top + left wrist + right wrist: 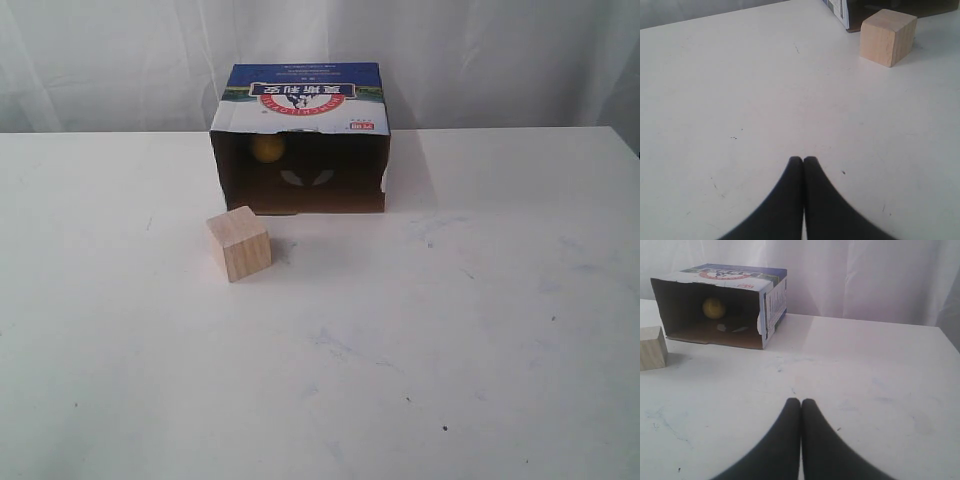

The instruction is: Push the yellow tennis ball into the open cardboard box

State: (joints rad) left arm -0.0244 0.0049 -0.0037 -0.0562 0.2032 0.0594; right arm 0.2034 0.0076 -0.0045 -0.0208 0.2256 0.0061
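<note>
The yellow tennis ball (267, 148) (713, 308) sits deep inside the open cardboard box (300, 95) (771, 302), toward its back left. The box lies on its side at the far middle of the table, its dark opening facing the front and its printed blue, white and red panel on top. In the left wrist view only a corner of the box (838, 10) shows. My left gripper (803, 160) is shut with nothing in it, well short of the box. My right gripper (801, 402) is also shut and empty, some way from the box's opening. Neither gripper shows in the exterior view.
A pale wooden cube (238, 243) (887, 36) (652, 347) stands on the white table (450, 330) just in front of the box's left corner. White curtains hang behind the table's far edge.
</note>
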